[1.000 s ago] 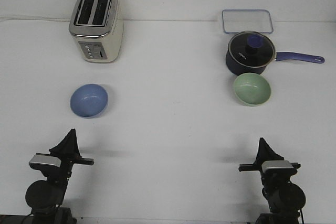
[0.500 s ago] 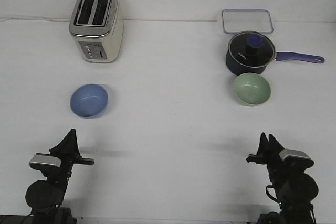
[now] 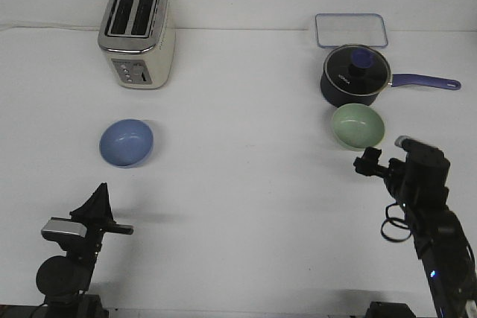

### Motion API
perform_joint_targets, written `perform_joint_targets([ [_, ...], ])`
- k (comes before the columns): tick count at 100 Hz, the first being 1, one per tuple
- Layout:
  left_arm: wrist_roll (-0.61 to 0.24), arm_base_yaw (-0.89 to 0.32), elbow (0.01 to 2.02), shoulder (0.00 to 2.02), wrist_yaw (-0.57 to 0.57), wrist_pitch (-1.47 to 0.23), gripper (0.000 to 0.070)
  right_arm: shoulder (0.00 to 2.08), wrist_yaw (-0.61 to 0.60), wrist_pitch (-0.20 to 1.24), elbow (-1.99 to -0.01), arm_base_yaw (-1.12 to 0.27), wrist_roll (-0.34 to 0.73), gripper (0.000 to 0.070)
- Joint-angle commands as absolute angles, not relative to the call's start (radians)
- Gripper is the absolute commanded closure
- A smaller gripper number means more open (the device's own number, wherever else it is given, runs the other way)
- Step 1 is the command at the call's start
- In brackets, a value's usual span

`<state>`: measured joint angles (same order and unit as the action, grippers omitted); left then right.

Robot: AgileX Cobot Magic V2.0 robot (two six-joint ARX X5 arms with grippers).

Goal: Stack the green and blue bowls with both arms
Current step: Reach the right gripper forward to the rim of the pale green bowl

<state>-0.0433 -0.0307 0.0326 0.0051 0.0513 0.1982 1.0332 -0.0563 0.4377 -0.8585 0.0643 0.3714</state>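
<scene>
The pale blue bowl (image 3: 126, 141) sits upright on the white table at the left, in front of the toaster. The mint green bowl (image 3: 358, 126) sits upright at the right, just in front of the saucepan. My left gripper (image 3: 99, 197) rests low at the near left, well short of the blue bowl, its pointed fingers together and empty. My right gripper (image 3: 367, 161) is raised and reaches toward the green bowl, just short of its near rim and not touching it. Its fingers are wide open and hold nothing.
A cream toaster (image 3: 137, 35) stands at the back left. A dark navy saucepan (image 3: 354, 74) with a glass lid and a blue handle stands right behind the green bowl. A clear lidded container (image 3: 351, 30) lies behind the pan.
My right arm has lifted from its low rest and moved forward toward the green bowl, its fingers parting. The left arm and both bowls have not moved.
</scene>
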Motion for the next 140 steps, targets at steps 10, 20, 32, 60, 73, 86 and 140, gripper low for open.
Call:
perform_joint_targets([
  [10, -0.041, -0.03, 0.014, 0.003, 0.049, 0.21, 0.0686, 1.274, -0.053, 0.489, -1.055, 0.105, 0.295, 0.019],
  [20, -0.041, -0.03, 0.014, 0.003, 0.049, 0.21, 0.0686, 1.408, -0.054, 0.538, -1.165, 0.127, 0.26, 0.019],
  [32, -0.041, -0.03, 0.014, 0.003, 0.049, 0.21, 0.0686, 1.541, -0.056, 0.579, -1.266, 0.143, 0.239, 0.019],
  [60, -0.041, -0.03, 0.014, 0.003, 0.049, 0.21, 0.0686, 1.737, -0.091, 0.573, -1.355, 0.157, 0.237, 0.0191],
  [73, -0.041, -0.03, 0.014, 0.003, 0.049, 0.21, 0.0686, 1.784, -0.117, 0.543, -1.356, 0.157, 0.237, 0.0193],
  [86, -0.041, -0.03, 0.014, 0.003, 0.049, 0.21, 0.0686, 1.815, -0.121, 0.527, -1.356, 0.157, 0.237, 0.0248],
  [140, -0.041, -0.03, 0.014, 0.003, 0.049, 0.21, 0.0686, 1.741, -0.163, 0.532, -1.356, 0.178, 0.212, 0.07],
])
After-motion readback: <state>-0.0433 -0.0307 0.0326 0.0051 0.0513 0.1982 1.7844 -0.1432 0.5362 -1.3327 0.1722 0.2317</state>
